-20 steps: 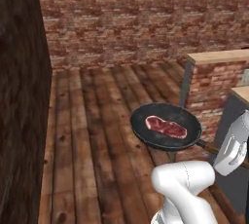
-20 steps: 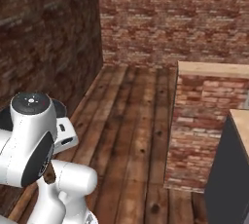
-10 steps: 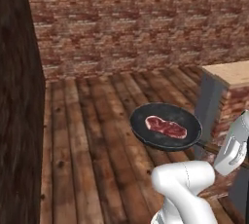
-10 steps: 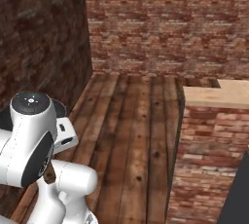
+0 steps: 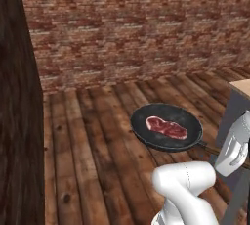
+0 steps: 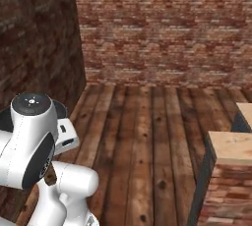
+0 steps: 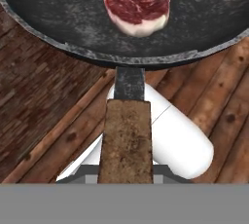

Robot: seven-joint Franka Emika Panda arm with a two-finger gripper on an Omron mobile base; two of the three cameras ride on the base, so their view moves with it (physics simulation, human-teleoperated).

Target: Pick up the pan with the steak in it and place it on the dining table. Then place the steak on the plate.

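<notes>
The black pan (image 5: 166, 127) hangs level above the wooden floor, right of centre in the left base view. The red steak (image 5: 166, 126) lies flat in it, a little off its middle. My gripper (image 5: 233, 154) is shut on the pan's brown wooden handle (image 7: 126, 140), at the right edge of that view. In the hand view the handle runs up from the bottom to the pan's rim (image 7: 131, 61), with the steak (image 7: 138, 1) beyond. My fingertips show on both sides of the handle. The plate is out of view. I cannot tell whether the wood-topped block at the right is the dining table.
A wood-topped block with grey side (image 5: 233, 111) stands at the right edge, seen also as a brick-fronted block (image 6: 229, 171). A brick wall (image 5: 132, 28) closes the far side. A dark wall (image 5: 17, 121) runs along the left. Plank floor (image 6: 147, 136) lies between.
The room has spread outward in both base views, so the base has moved forward. The pan and steak keep their place relative to the arm.
</notes>
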